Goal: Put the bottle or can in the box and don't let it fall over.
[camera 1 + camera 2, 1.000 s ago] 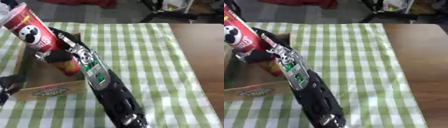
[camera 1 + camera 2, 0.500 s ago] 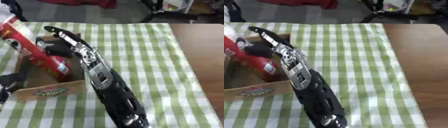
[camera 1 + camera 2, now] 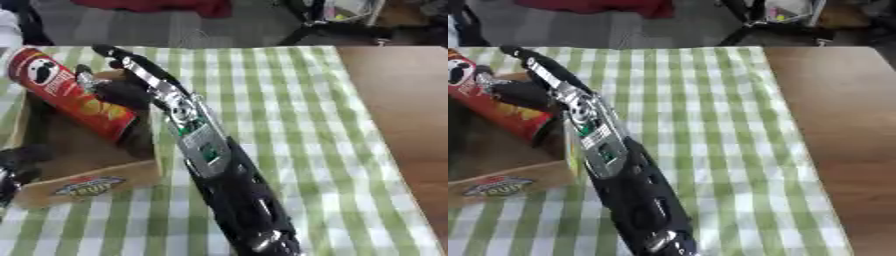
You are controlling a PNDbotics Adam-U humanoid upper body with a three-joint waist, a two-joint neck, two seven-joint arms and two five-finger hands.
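A tall red crisp can [image 3: 74,97] leans steeply inside an open cardboard box [image 3: 87,182] at the left of the frame, its foot down in the box near the right-hand wall and its top tipped toward the upper left corner. The can carries a round moustached cartoon face near its top and pictures of yellow crisps lower down; the word "PRINGLES" can be made out beside the face. The front wall of the box bears an oval label with a word that looks like "FRUIT", though the letters are too soft to be sure. The right hand [image 3: 118,90] reaches in from the lower middle of the frame along a long black and silver arm [image 3: 219,175] and lies against the upper side of the can, dark fingers spread open over its body, one long finger pointing past it toward the upper left. The box stands on a green and white checked cloth [image 3: 289,115] spread over the bench [image 3: 402,100], whose bare brown wood shows along the right side. The left eye view shows the whole can and a dark shape at the lower left edge, the left hand [image 3: 16,162], too cut off to tell how its fingers stand. The right eye view crops the can's top and shows more bare wood.
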